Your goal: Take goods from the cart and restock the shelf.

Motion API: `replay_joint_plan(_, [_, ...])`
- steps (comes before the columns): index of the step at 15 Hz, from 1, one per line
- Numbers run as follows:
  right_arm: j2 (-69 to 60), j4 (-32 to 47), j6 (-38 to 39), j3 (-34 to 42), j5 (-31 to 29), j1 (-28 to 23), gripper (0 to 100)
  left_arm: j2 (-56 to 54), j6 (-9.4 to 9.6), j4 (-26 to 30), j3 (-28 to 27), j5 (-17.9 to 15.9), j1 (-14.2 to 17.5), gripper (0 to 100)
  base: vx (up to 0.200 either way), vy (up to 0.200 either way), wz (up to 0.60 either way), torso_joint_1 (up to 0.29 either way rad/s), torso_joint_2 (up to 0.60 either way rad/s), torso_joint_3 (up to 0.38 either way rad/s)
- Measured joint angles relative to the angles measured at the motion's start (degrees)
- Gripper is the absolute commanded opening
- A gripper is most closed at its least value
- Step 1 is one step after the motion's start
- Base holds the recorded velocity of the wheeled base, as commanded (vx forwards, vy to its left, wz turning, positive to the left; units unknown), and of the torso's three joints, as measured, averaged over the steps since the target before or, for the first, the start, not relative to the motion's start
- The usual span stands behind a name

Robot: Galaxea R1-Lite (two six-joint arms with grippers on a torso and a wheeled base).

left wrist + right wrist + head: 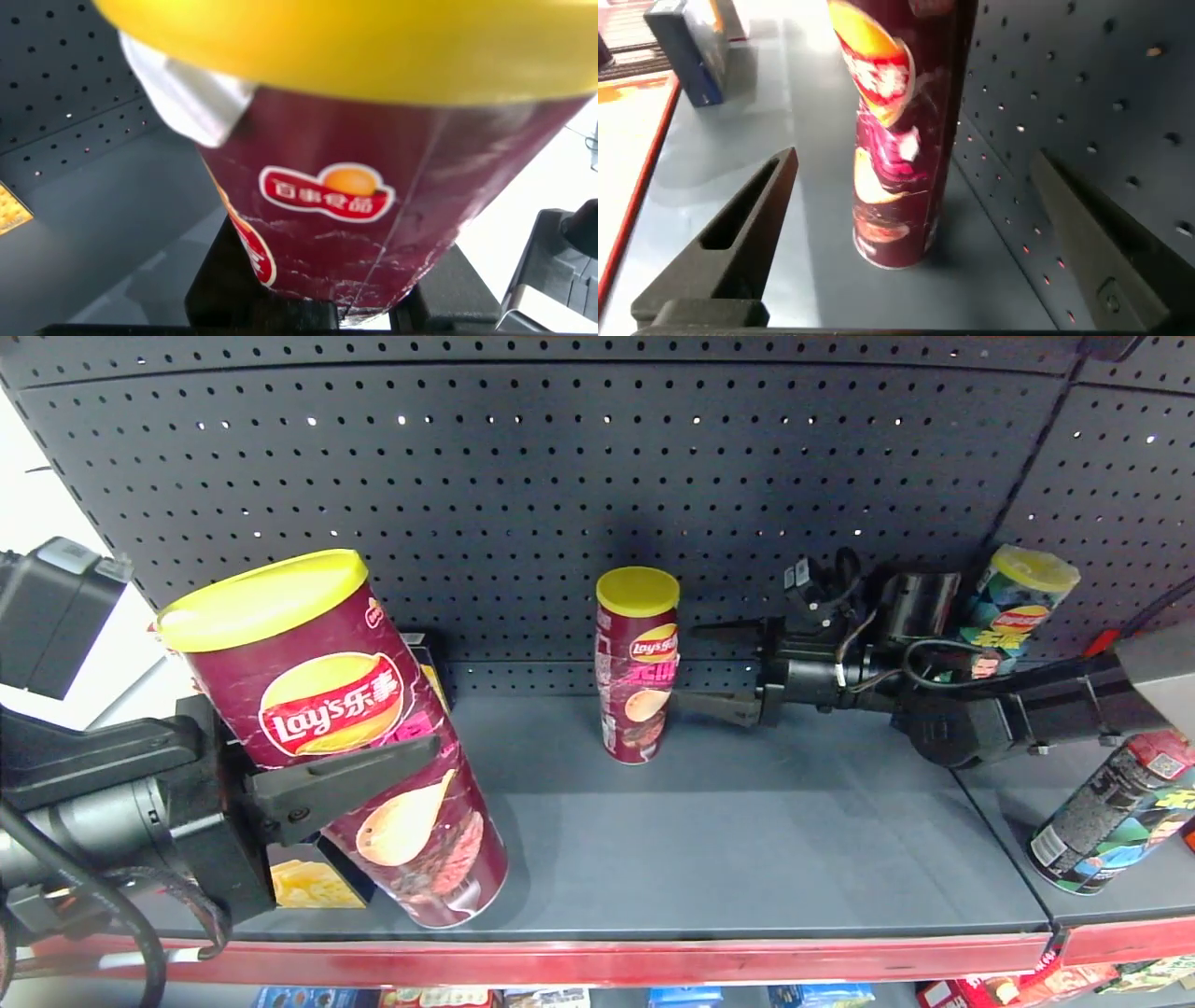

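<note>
Head view: left gripper (420, 700) clamps a tilted chip can (336, 728) over the shelf's (747, 840) front edge, likely ready to set it down. Right gripper (695, 665) gapes wide, holding nothing, beside a second can (638, 663) standing upright near the back panel (560, 476) (jaws clear of it).

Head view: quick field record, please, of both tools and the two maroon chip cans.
left tool: shut on held can
held can: tilted, yellow lid up, over the front left of the shelf
right tool: open, tips beside standing can, not gripping
standing can: upright on the shelf, near the pegboard
pending: held can not yet set down
</note>
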Motion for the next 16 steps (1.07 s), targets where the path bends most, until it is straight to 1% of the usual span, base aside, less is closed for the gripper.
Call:
replay_joint_plan(2, [3.28, 0.02, 0.09, -3.17, 2.16, -0.29, 100, 0.37, 0.00, 0.00, 0.05, 0.00, 0.15, 0, 0.000, 0.000, 0.00, 0.000, 0.00, 0.000])
replay_joint_plan(5, [7.11, -0.26, 0.57, -6.18, 3.78, 0.15, 100, 1.06, 0.00, -0.02, 0.05, 0.01, 0.30, 0, 0.000, 0.000, 0.00, 0.000, 0.00, 0.000])
replay_joint_plan(8, [9.42, -1.38, 1.97, -8.08, 3.85, 1.27, 100, 1.38, 0.01, -0.11, 0.20, 0.01, 0.34, 0, 0.000, 0.000, 0.00, 0.000, 0.00, 0.000])
replay_joint_plan(12, [11.35, -5.73, 6.24, -9.44, 3.52, 3.21, 100, 1.44, 0.00, -0.09, 0.66, 0.00, 0.45, 0, 0.000, 0.000, 0.00, 0.000, 0.00, 0.000])
replay_joint_plan(16, [12.56, -6.85, 6.81, -9.61, 3.15, 4.28, 100, 1.46, 0.00, -0.09, 0.74, 0.00, 0.72, 0, 0.000, 0.000, 0.00, 0.000, 0.00, 0.000])
